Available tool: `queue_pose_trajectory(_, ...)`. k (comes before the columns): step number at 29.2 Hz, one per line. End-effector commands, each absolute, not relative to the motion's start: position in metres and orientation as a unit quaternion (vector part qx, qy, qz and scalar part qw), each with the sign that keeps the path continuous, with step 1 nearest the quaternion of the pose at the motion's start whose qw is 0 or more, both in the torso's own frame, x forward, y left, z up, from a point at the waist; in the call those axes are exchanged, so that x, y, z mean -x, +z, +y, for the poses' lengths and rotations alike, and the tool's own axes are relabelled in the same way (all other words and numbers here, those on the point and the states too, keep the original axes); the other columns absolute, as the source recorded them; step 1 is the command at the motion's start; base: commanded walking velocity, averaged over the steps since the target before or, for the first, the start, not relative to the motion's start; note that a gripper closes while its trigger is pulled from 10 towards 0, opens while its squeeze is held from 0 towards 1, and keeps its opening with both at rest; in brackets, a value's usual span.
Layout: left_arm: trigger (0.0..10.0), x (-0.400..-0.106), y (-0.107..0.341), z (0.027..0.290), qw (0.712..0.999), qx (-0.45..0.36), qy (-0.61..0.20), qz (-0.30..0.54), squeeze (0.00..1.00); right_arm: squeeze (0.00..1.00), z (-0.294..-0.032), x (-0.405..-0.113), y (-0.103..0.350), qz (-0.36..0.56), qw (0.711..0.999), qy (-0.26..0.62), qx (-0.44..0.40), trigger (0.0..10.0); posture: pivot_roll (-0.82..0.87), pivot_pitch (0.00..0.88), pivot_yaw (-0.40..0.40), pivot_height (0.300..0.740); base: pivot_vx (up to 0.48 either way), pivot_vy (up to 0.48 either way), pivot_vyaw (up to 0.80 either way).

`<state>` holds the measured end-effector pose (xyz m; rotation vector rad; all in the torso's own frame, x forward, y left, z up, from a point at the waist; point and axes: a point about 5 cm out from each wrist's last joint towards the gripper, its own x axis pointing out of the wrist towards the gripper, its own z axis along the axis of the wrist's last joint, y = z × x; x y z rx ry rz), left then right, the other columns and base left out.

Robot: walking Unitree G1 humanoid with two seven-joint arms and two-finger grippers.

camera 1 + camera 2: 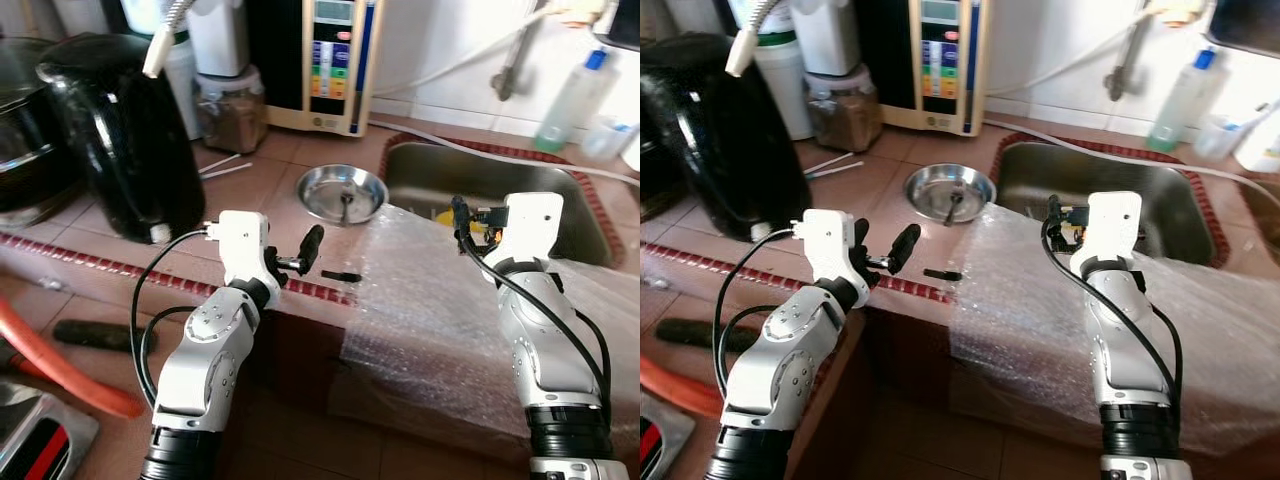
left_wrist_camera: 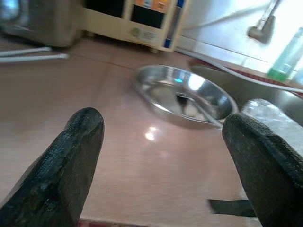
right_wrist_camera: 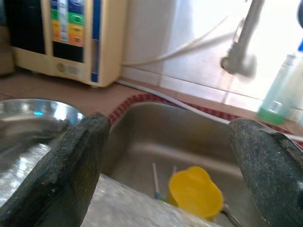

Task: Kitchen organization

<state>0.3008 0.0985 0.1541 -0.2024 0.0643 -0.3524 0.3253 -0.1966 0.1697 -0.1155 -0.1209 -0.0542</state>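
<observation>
Both end effectors spread and empty, left end effector (image 1: 322,258) over counter (image 1: 270,180) short of steel bowl (image 1: 342,192), right end effector (image 3: 175,165) above sink (image 1: 500,190); risk: bubble wrap (image 1: 440,300) snags, bowl skids.

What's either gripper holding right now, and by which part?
Nothing. The left gripper is open above the counter, short of the steel bowl; the right gripper is open over the sink.
</observation>
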Motion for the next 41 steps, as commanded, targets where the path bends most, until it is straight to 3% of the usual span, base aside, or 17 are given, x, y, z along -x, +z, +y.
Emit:
queue_pose_trajectory(1, 10.0, -0.301, 0.153, 0.094, 0.978, 0.102, -0.18, 0.033, 0.0, 0.0, -0.198, -0.326, 0.174, -0.068, 0.995, -0.027, 0.06, 10.0, 0.02, 0.0, -0.022, 0.74, 0.0, -0.337, 0.0)
queue_pose_trajectory(24, 10.0, -0.298, 0.15, 0.093, 0.977, 0.096, -0.184, 0.042, 0.0, 0.0, -0.196, -0.324, 0.172, -0.066, 0.996, -0.025, 0.057, 10.0, 0.02, 0.0, -0.025, 0.74, 0.0, -0.453, 0.0)
queue_pose_trajectory(28, 10.0, -0.298, 0.149, 0.094, 0.977, 0.097, -0.183, 0.044, 0.0, 0.0, -0.193, -0.322, 0.167, -0.06, 0.997, -0.023, 0.052, 10.0, 0.02, 0.0, -0.023, 0.74, 0.0, -0.48, -0.71)
queue_pose_trajectory(41, 10.0, -0.301, 0.156, 0.105, 0.982, 0.081, -0.164, 0.037, 0.0, 0.0, -0.189, -0.32, 0.16, -0.056, 0.998, -0.027, 0.016, 10.0, 0.07, 0.0, -0.01, 0.74, 0.0, 0.0, -0.18)
